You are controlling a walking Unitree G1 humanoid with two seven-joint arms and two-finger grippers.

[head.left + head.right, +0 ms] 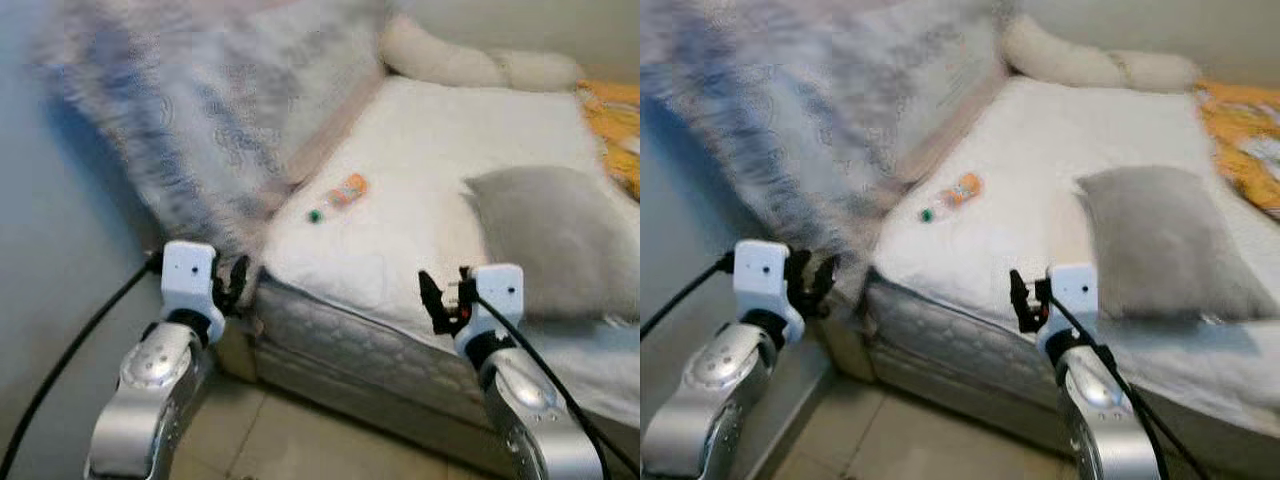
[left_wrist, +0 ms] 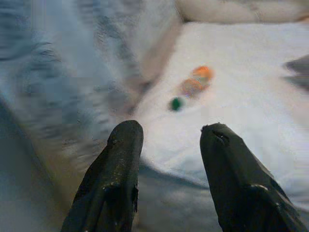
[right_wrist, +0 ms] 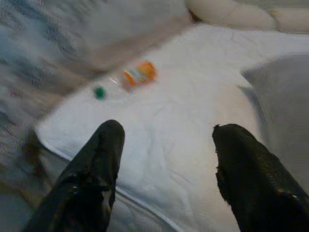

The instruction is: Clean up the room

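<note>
**Q:** How far along is the tidying, judged from the scene?

**A:** Early, by the look of it. A bottle (image 1: 345,192) with an orange label and a green cap lies on its side on the white mattress (image 1: 440,150), near the corner closest to the robot and just beside a patterned, cloth-covered panel standing upright along the bed's left side. Nothing has been lifted. The left gripper (image 1: 232,283) hangs off the mattress corner, over the gap by the wall; the right gripper (image 1: 442,297) hovers at the near mattress edge. Both are well short of the bottle.

**Q:** What is the state of the jaws?

**A:** Both stand wide and hold nothing. In the left wrist view the two black fingers (image 2: 120,169) frame the bottle (image 2: 195,82) with clear space between them; the right wrist view shows the same, with the bottle (image 3: 137,75) beyond the fingers (image 3: 96,169).

**Q:** Are any containers present, and what do they hold?

**A:** The bottle is the one container. It looks clear and capped; its contents cannot be made out through the blur. No bin or basket can be identified.

**Q:** What remains?

**A:** Likely the whole job: reaching and taking the bottle, then finding a place for it. A grey pillow (image 1: 555,240), a long cream bolster (image 1: 470,62) at the bed's far end, and an orange cloth (image 1: 615,125) at the right edge may also want straightening, though that is a judgement.
</note>
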